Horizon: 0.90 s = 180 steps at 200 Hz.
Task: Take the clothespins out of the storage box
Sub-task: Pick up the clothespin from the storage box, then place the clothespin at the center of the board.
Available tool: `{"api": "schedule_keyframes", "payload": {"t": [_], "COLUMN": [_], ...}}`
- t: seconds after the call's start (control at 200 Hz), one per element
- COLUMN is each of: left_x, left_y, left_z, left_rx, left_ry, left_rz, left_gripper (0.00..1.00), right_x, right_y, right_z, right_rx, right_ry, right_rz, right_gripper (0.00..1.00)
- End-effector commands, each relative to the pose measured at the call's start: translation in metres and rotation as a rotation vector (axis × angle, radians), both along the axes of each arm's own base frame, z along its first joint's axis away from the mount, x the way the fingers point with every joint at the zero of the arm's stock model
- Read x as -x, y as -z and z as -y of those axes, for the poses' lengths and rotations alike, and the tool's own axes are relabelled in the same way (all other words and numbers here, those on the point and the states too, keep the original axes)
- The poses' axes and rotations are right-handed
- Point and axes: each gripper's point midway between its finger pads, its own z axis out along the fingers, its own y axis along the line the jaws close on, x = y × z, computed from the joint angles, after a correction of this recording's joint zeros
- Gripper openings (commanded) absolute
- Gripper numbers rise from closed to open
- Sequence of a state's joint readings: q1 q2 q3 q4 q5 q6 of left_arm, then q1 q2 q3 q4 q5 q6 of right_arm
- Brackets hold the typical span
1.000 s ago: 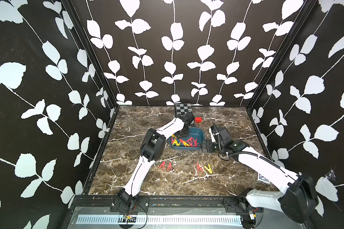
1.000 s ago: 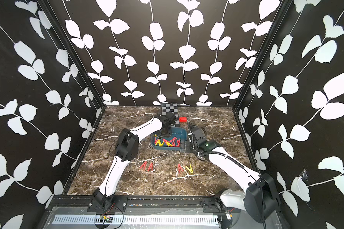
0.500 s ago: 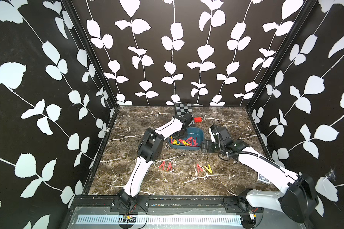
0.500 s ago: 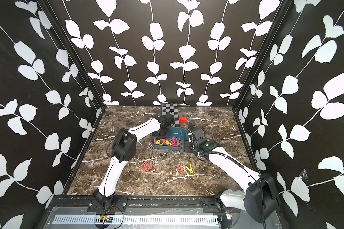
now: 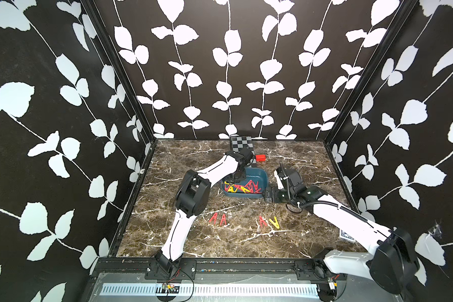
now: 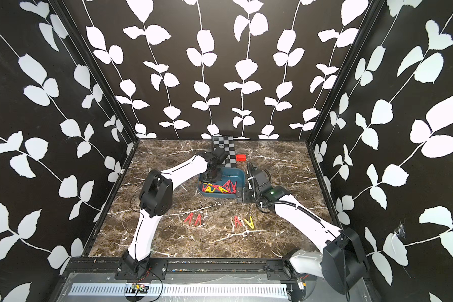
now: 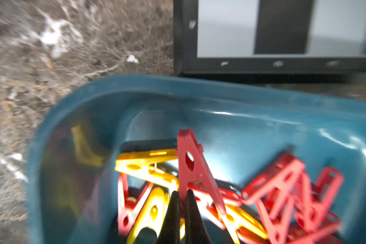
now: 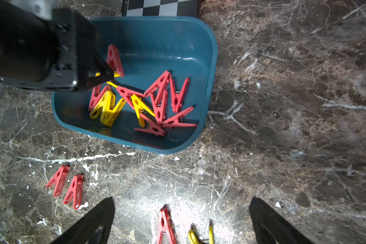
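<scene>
The left gripper [image 7: 182, 193] is shut tight on a red clothespin [image 7: 202, 175]. Its two black fingers [image 7: 173, 211] pinch one leg of it. A second ago the jaws were a little apart, and now they are together. The left arm's elbow has also swung a little to the left. The gripper is down inside the storage box [image 7: 241, 101], in its far left part. The red clothespin pokes out past the fingertips and points toward the far wall of the box.

The other clothespins [image 5: 242, 187] lie in a messy pile of red and yellow on the box floor. The pile is just to the near and right side of the left gripper.

The right gripper [image 8: 182, 198] is wide open and holds nothing. It hovers just beside the near right corner of the box, and it has not moved.

Four clothespins lie flat on the table [image 5: 298, 162], near of the box, in the same spots as before. Two red ones [image 5: 219, 219] lie side by side to the left. A red and yellow pair [image 5: 268, 221] lies to the right, just near of the right gripper.

The box sits around the middle of the table. A checkered board [image 5: 242, 142] lies just past its far side. A small red block [image 5: 260, 157] sits to the right of the board.
</scene>
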State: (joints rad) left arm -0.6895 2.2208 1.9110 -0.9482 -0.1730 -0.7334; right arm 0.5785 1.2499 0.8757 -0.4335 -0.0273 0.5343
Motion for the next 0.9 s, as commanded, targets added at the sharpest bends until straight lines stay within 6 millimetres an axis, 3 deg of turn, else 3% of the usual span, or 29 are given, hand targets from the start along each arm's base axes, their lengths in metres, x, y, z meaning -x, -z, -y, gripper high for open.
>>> {"api": "schedule_keyframes", "payload": {"t": [0.0,0.115,0.39,0.895], "left_x": [0.009,0.021,0.058,0.151], "left_y": [-0.033,-0.045,-0.057,-0.035], "left_z": [0.004,0.008,-0.009,-0.034], "left_rx": [0.037,0.05,0.062,0.046], "left_ry": [0.012,0.035,0.06,0.2], "left_rz": [0.047,0.058,0.055,0.004], "left_gripper": [0.05,0.06,0.05,0.05], "right_x": [-0.001,0.0,-0.001,-0.006], "right_y": [-0.008,-0.01,-0.015,-0.021], "right_z": [-0.005,-0.009,-0.016,-0.044], "right_rx": [-0.053,-0.072,-0.121,-0.209], "right_ry": [0.003,-0.009,-0.021,-0.084], "right_rz": [0.018,0.016,0.033,0.062], "right_gripper": [0.99,0.99,0.99,0.99]}}
